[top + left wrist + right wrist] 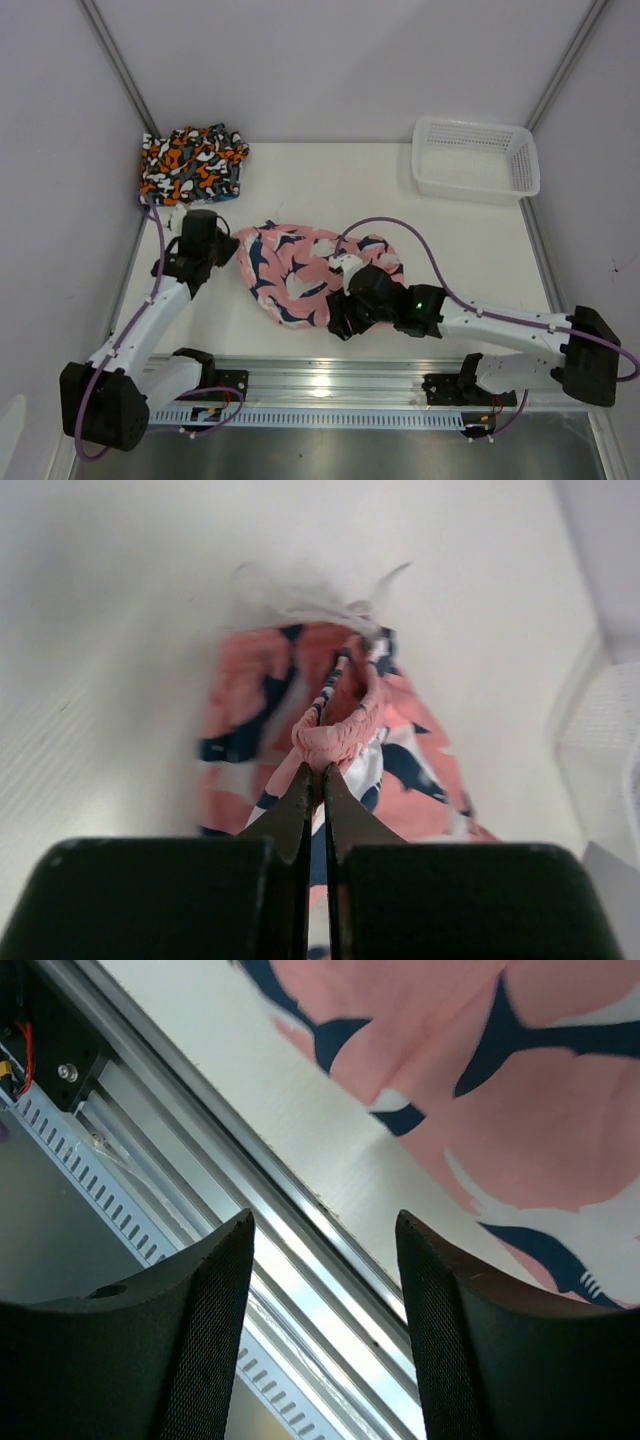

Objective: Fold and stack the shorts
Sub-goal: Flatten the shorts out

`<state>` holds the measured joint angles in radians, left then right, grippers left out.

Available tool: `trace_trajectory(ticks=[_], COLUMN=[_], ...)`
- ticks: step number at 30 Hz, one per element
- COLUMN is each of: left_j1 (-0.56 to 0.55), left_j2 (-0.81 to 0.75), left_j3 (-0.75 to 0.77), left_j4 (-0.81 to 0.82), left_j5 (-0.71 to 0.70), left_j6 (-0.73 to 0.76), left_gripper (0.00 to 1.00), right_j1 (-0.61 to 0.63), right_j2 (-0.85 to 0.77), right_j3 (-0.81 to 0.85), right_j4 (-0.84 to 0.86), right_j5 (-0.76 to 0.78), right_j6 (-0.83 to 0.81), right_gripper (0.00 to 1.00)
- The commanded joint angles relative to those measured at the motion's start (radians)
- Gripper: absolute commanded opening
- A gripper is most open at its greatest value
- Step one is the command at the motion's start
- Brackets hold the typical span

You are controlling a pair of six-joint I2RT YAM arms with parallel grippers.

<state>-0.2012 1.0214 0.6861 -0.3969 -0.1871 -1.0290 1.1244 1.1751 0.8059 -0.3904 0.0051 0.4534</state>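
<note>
The pink-navy-white shorts [300, 270] lie crumpled in the middle of the table. My left gripper [232, 247] is shut on their pink waistband [340, 735] at the left edge. My right gripper [338, 322] is open and empty, over the near edge of the shorts [520, 1080] and the metal rail. The orange-black-white camouflage shorts [192, 163] lie folded at the back left, on top of a fold with a blue edge. The blue-teal-orange shorts are mostly hidden beneath them.
A white mesh basket [476, 158] stands at the back right. A metal rail [330, 385] runs along the near table edge. Grey walls close in the left, right and back.
</note>
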Motion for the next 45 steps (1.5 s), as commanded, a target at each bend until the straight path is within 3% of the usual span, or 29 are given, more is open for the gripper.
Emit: trace_trajectory(ticks=[1,7,14,20,30,39,45], left_j1=[-0.023,-0.098,-0.153,-0.153,-0.164,-0.167,-0.167], left_j2=[-0.015,-0.026,-0.060,-0.046,-0.064,-0.066,-0.070], left_j3=[0.172,0.331,0.467,0.563,0.575,0.586,0.570], left_j4=[-0.175,-0.299,-0.373,-0.410,-0.442,-0.454,-0.448], left_j5=[-0.075,-0.097,-0.149,-0.173,-0.196,-0.181,-0.160], left_j6=[0.012,-0.032,-0.055,-0.060,-0.112,-0.115,-0.126], left_gripper=[0.00,0.00,0.00,0.00,0.00,0.00,0.00], right_j1=[0.081,0.147,0.086,0.118,0.313,0.319,0.318], right_j2=[0.086,0.296,0.457,0.483,0.560,0.684,0.722], right_j3=[0.070,0.188,0.259,0.233,0.240,0.374,0.403], right_j4=[0.166,0.295,0.404,0.528,0.749,0.699,0.729], right_j5=[0.059,0.200,0.141,0.150,0.757,0.910,0.883], right_j6=[-0.070,-0.137,-0.211,-0.256,-0.291,-0.272,-0.266], right_gripper=[0.60,0.63,0.62,0.74,0.73,0.69,0.71])
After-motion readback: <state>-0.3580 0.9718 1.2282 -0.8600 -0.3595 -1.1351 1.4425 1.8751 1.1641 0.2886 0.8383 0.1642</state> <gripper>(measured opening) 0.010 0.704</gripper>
